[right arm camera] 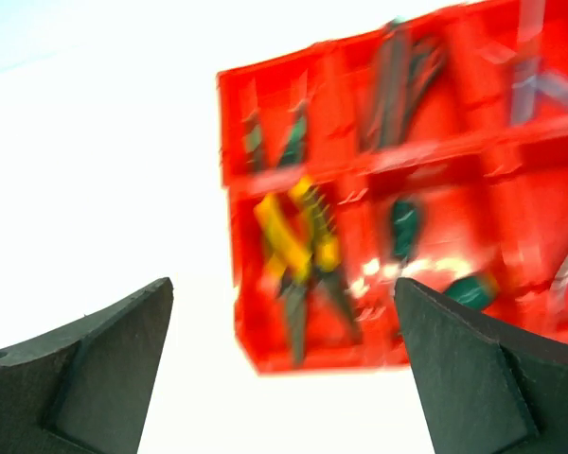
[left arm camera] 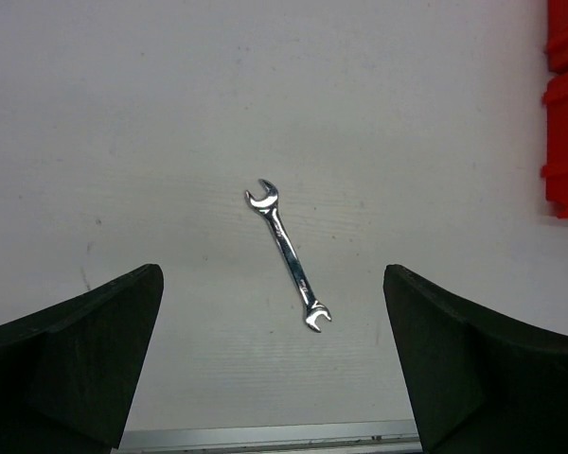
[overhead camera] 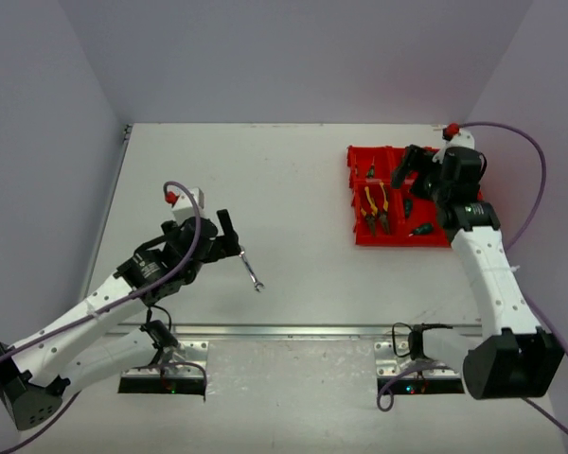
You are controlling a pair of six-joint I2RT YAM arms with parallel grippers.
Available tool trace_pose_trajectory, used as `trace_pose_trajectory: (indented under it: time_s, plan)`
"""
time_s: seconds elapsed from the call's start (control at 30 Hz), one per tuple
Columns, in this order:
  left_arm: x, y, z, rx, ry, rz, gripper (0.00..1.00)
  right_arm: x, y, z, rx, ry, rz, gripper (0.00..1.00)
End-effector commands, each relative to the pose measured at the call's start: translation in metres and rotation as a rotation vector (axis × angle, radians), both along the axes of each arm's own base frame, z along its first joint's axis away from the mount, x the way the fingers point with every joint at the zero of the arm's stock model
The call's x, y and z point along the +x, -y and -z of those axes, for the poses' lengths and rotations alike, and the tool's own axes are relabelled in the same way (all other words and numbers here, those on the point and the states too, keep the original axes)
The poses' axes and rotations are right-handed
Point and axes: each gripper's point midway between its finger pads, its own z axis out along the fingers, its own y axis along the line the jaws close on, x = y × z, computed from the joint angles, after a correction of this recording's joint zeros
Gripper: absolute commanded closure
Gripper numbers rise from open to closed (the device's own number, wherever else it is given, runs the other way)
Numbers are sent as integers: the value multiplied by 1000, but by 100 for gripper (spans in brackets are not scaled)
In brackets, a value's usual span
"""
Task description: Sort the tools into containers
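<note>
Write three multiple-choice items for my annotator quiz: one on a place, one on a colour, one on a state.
1. The silver wrench lies:
A) in a compartment
B) on the table, outside the red bin
C) between shut fingers

2. The pliers in the bin's near-left compartment have handles that are:
A) yellow
B) blue
C) white

3. The left claw is:
A) open and empty
B) shut on the wrench
C) out of view

Answers:
1B, bare table surrounds it.
2A, yellow shows in both views of the bin.
3A, its fingers stand wide apart and clear of the wrench.
</note>
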Motion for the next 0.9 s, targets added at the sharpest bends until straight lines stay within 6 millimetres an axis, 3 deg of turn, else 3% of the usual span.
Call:
trace_pose_trajectory:
  time_s: [0.0, 0.1, 0.17, 0.2, 0.27, 0.33, 0.53, 0.77, 0.87]
  plan:
    - [17, 28, 2, -196, -40, -129, 0, -32, -73, 15, 284, -4, -302, 1]
    - [23, 30, 29, -178, -153, -274, 0, -54, -100, 14, 406, -47, -422, 1]
    - [28, 37, 39, -164, -203, -297, 0, -66, -101, 16, 400, -107, -407, 1]
    - [30, 42, 50, -140, -243, -311, 0, -68, -95, 20, 357, -134, -363, 1]
    - [36, 53, 71, -106, -322, -344, 0, -72, -52, 26, 79, -169, -142, 1]
    - [39, 61, 84, -90, -364, -344, 0, -81, -44, 24, 5, -178, -122, 1]
    - [32, 60, 126, 0, -504, -436, 4, -105, -79, 17, 132, -43, -312, 1]
    - [31, 66, 156, -3, -583, -373, 21, -112, -94, 37, 157, -142, -412, 1]
    - [30, 64, 166, 11, -611, -365, 29, -111, -91, 38, 147, -142, -396, 1]
